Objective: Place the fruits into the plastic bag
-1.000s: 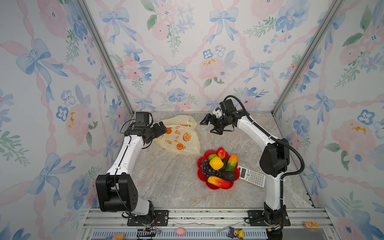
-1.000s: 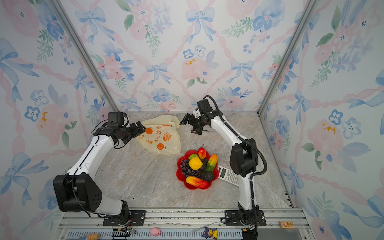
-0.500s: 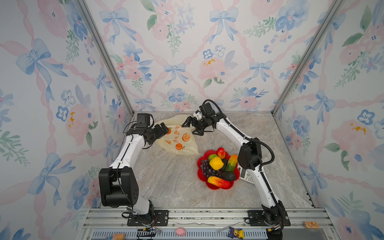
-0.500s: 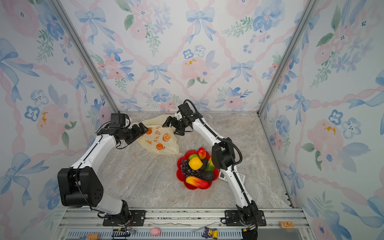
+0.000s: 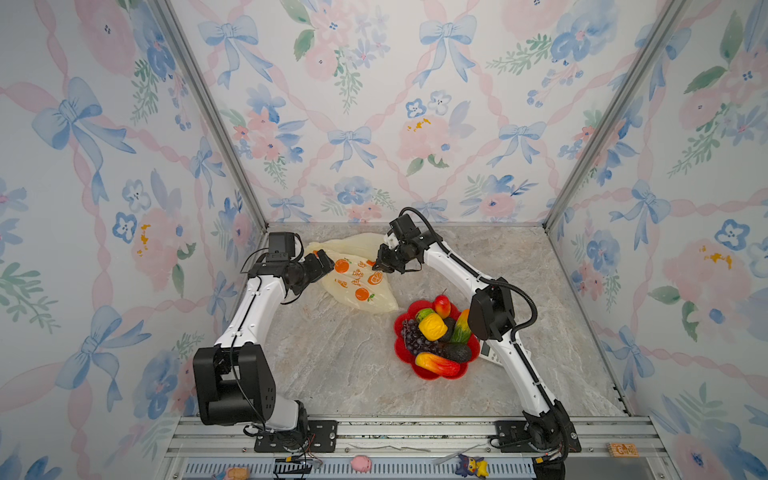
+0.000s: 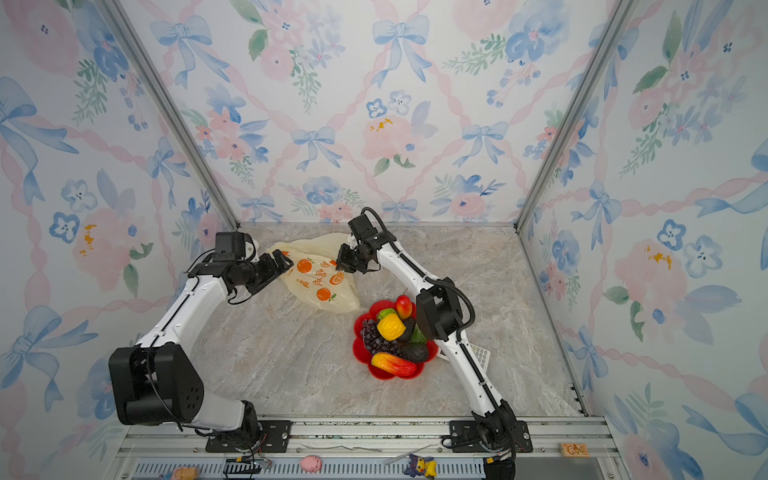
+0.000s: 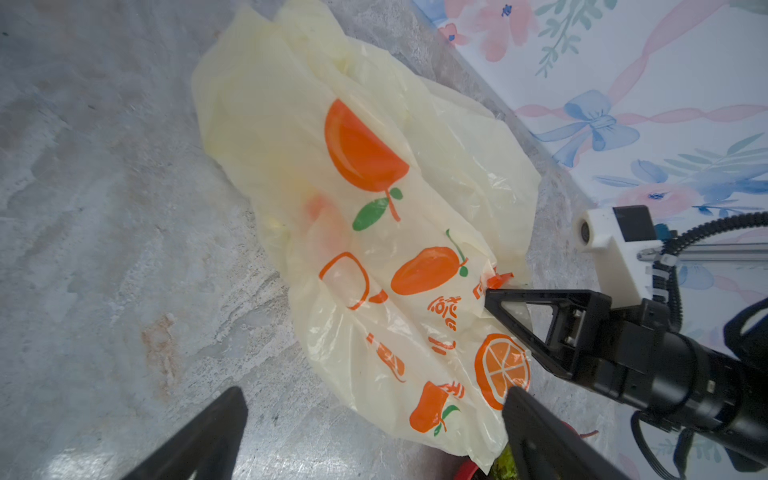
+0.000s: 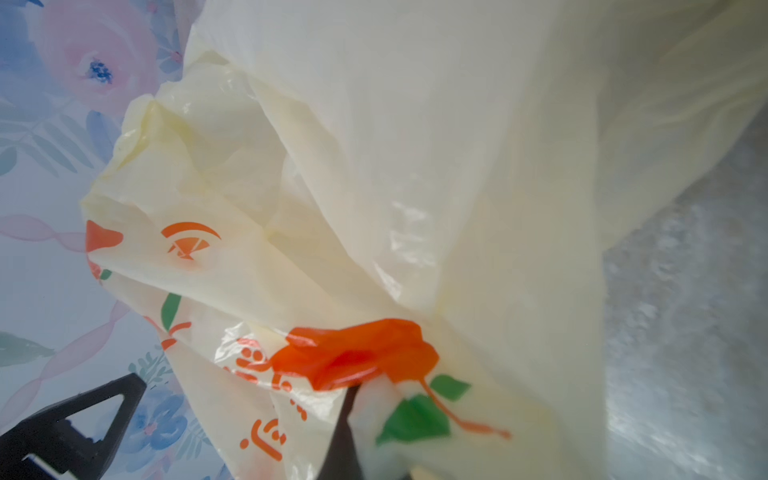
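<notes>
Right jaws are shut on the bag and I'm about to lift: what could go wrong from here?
The right gripper pinches only a small fold of the plastic bag; the thin film could slip or tear.
The left gripper is open, holding nothing; the flat bag may just drag.
The right arm's elbow looks to hang over the fruits in the red dish; a swing could knock them.

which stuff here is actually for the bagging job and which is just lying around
For the job: plastic bag; fruits, piled in the red dish.
Just lying about: calculator; pink toy pig; yellow toy figure.
</notes>
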`<action>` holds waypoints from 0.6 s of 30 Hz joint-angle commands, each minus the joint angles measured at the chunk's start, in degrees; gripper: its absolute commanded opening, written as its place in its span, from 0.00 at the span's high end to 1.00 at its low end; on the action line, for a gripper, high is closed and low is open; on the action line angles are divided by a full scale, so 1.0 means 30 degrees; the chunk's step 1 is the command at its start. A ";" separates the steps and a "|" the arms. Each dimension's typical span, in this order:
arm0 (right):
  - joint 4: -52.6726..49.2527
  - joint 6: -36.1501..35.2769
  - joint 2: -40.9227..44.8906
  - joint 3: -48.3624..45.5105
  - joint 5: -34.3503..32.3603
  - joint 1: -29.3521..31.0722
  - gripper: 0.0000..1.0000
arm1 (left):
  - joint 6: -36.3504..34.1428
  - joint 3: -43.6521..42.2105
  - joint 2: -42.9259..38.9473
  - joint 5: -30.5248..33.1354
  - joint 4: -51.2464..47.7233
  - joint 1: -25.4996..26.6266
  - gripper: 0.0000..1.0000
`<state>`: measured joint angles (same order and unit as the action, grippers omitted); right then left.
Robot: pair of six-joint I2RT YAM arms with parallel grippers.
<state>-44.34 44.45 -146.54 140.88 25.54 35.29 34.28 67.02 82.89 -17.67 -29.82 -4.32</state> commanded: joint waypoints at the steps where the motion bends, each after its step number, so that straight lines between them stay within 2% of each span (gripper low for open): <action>1: -0.1499 -0.1833 0.3070 -0.1690 -0.1820 -0.0807 1.00 | -0.0586 -0.0382 -0.0960 -0.0116 -0.0007 -0.0765 0.02; 3: -0.0646 -0.2244 0.4485 -0.3736 -0.1349 -0.1731 1.00 | -0.0640 -0.0544 -0.1171 -0.0194 0.0010 -0.1182 0.02; 7: 0.2296 -0.1954 0.6904 -0.6926 0.1365 -0.3322 1.00 | -0.0646 -0.0626 -0.1206 -0.0899 0.0039 -0.2321 0.02; 10: 0.4109 -0.1824 0.8187 -0.7873 0.2752 -0.3715 1.00 | -0.0503 -0.0543 -0.1095 -0.1545 0.0332 -0.2800 0.02; 14: 0.6623 -0.0198 0.8758 -0.8496 0.4841 -0.3801 1.00 | 0.0483 -0.0847 -0.0940 -0.3083 0.1583 -0.2838 0.02; 16: 0.7293 0.0511 0.9084 -0.8610 0.4891 -0.3820 1.00 | 0.0923 -0.0952 -0.0971 -0.3625 0.2009 -0.2838 0.02; 18: 0.7154 0.0907 0.9593 -0.8415 0.3891 -0.3805 1.00 | 0.0996 -0.0926 -0.1029 -0.3857 0.2091 -0.2731 0.02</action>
<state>-26.26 44.05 -120.42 116.51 36.18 23.18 35.70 65.08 80.07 -25.67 -25.78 -12.75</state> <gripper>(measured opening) 0.047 0.980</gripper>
